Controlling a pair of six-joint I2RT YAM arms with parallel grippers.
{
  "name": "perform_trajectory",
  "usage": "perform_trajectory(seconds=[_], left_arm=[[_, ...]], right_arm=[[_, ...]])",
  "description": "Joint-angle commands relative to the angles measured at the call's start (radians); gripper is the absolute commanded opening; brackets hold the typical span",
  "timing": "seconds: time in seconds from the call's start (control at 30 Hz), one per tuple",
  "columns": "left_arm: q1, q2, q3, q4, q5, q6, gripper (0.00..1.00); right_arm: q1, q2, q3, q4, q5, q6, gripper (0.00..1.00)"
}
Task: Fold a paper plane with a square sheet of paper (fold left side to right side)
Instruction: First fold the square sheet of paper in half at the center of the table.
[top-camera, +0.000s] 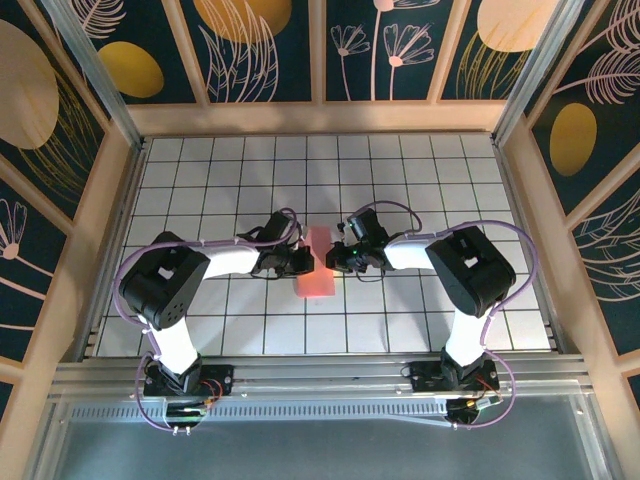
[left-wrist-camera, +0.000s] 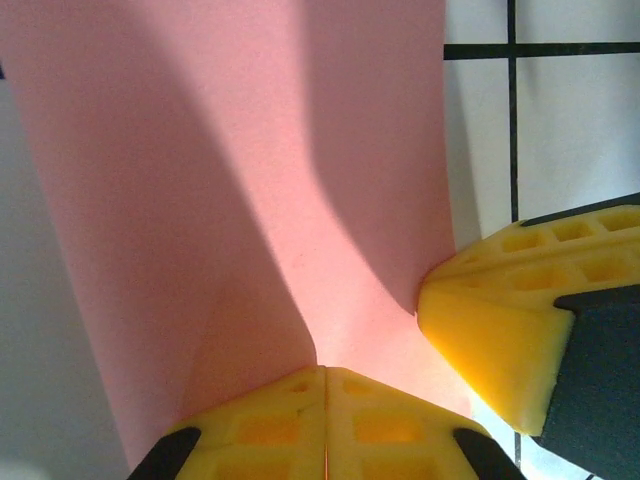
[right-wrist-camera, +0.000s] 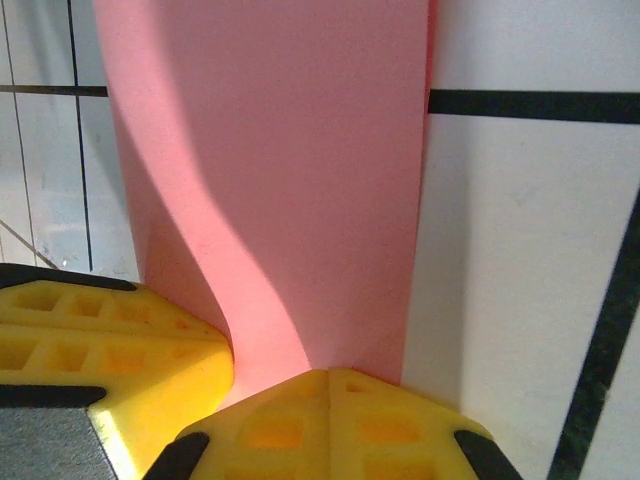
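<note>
Pink paper (top-camera: 318, 262), folded into a narrow strip, lies between the two grippers on the white tiled table (top-camera: 200, 180), and the two arms reach in to it from either side.

From the left wrist, the left gripper (left-wrist-camera: 325, 374) has its yellow fingers pressed together with no gap between them. The strip stretches away ahead of the tips. It lies smooth, and the edge of a shadow runs straight into the spot where the tips meet. Just to the right of those tips, and a little ahead, a yellow finger (left-wrist-camera: 495, 330) of the other gripper rests against the paper's right edge and crowds that side.

From the right wrist, the right gripper (right-wrist-camera: 330, 376) is likewise fully closed, tips together. The paper runs up to them from ahead. Whether an edge is caught between them or they only press on it cannot be told. To the left of these tips sits a finger (right-wrist-camera: 110, 340) of the left gripper, and the strip lies smooth beside it.

Black grid lines (right-wrist-camera: 530, 104) cross the bare tiles to the right of the right gripper. Around the table stand pale wooden posts (top-camera: 112, 150), with dark blue wall panels (top-camera: 250, 50) painted with yellow rounds and line-drawn leaves. A ribbed metal rail (top-camera: 320, 375) runs along the near edge by the arm bases.
</note>
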Motion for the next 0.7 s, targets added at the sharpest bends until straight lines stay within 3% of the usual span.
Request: perform_trajectory(seconds=[0.0,0.67], left_arm=[[0.015,0.013,-0.024,0.023,-0.016,0.028,0.07],[0.153,-0.136,-0.173,0.013,-0.048,0.11,0.05]], right_arm=[[0.013,0.085,-0.028,-0.161,0.139,-0.032,0.0],[0.003,0.086,-0.039,-0.199,0.169,-0.051,0.0]])
